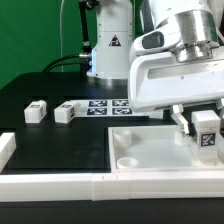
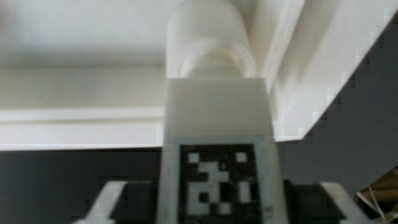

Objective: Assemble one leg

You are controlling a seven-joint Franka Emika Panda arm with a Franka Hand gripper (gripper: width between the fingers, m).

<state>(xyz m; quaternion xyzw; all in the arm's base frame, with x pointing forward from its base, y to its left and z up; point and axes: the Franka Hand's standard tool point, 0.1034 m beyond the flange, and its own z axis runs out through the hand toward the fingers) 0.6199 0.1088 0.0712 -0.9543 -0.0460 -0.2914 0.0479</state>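
Observation:
My gripper (image 1: pixel 204 128) is shut on a leg (image 1: pixel 207 131), a small white blocky peg with a black-and-white tag. It holds the leg upright over the near right corner of the large white tray-like part (image 1: pixel 150 152). In the wrist view the leg (image 2: pixel 221 120) fills the middle, tag toward the camera, between my fingers (image 2: pixel 116 200). Its round tip points at the tray-like part's corner (image 2: pixel 89 95). Whether the tip touches the recess I cannot tell. Two more legs (image 1: pixel 36 111) (image 1: pixel 66 113) lie on the black table at the exterior view's left.
The marker board (image 1: pixel 108 104) lies flat behind the tray-like part, partly hidden by my arm. A white rail (image 1: pixel 60 184) runs along the table's front edge, with a white block (image 1: pixel 5 149) at the left. A round recess (image 1: pixel 128 159) sits at the tray-like part's near left corner.

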